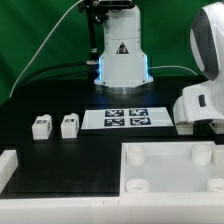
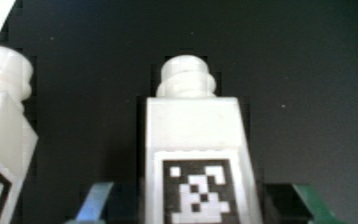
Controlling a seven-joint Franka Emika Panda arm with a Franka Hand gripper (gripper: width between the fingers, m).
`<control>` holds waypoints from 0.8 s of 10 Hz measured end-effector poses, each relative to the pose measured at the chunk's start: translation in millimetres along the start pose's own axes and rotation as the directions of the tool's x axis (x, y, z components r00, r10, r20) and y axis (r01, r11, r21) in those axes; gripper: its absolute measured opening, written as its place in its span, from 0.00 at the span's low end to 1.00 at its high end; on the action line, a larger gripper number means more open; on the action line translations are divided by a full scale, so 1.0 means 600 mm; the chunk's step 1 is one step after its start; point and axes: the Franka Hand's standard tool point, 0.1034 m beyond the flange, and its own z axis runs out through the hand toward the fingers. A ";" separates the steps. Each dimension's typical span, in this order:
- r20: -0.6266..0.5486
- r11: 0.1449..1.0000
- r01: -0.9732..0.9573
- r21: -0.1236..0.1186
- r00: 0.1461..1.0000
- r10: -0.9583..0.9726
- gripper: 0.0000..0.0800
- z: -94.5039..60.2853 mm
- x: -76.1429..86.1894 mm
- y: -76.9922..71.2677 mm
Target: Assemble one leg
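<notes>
In the wrist view a white leg (image 2: 197,140) with a black-and-white tag on its face and a round peg at its far end lies on the black table, between my two fingers (image 2: 101,200). My gripper (image 2: 202,207) is open, with a dark gap on each side of this leg. A second leg (image 2: 2,120) lies beside it. In the exterior view my gripper (image 1: 192,120) is low over the table at the right and hides these two legs. Two more legs (image 1: 41,125) (image 1: 69,125) stand at the left.
The marker board (image 1: 125,118) lies in the middle in front of the robot base (image 1: 122,60). The large white square tray (image 1: 170,185) with round corner sockets fills the front right. A white block edge (image 1: 8,165) stands at the front left.
</notes>
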 end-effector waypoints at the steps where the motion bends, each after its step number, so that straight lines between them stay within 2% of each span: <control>1: 0.000 1.000 0.000 0.000 1.000 0.000 0.36 0.000 0.000 0.000; 7: 0.000 1.000 0.000 0.000 1.000 0.000 0.37 0.000 0.000 0.000; 8: -0.001 1.000 0.011 -0.001 1.000 -0.011 0.37 -0.010 -0.006 0.003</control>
